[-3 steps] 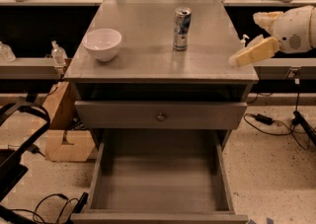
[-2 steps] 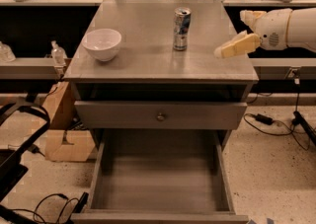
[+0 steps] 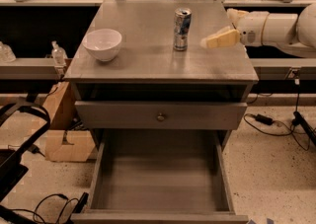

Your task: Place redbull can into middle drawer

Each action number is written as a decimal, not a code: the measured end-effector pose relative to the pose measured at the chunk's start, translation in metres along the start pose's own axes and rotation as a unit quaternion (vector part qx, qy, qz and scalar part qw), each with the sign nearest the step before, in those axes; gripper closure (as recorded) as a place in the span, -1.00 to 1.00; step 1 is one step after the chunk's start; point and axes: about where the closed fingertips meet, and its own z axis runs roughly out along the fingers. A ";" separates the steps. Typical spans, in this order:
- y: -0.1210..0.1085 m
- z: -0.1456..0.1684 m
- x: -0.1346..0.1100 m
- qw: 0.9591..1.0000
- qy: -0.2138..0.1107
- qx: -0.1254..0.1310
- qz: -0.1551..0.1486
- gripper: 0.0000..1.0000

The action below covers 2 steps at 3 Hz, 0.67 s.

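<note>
On the surface (image 3: 148, 65), redbull can (image 3: 181, 29) stands upright right of the bowl (image 3: 102, 44), likely light, slick, dentable, so grip mid-body; my fingers (image 3: 219, 39) hover near its right, wide apart; middle drawer (image 3: 158, 178) open below.

Free gap, can (image 3: 181, 29) to end effector (image 3: 204, 43)
</note>
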 end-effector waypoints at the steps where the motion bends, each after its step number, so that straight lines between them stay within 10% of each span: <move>1: -0.019 0.032 0.003 0.999 -0.039 -0.003 0.019 -1.00; 2: -0.015 0.067 -0.004 0.997 -0.063 -0.029 0.029 -1.00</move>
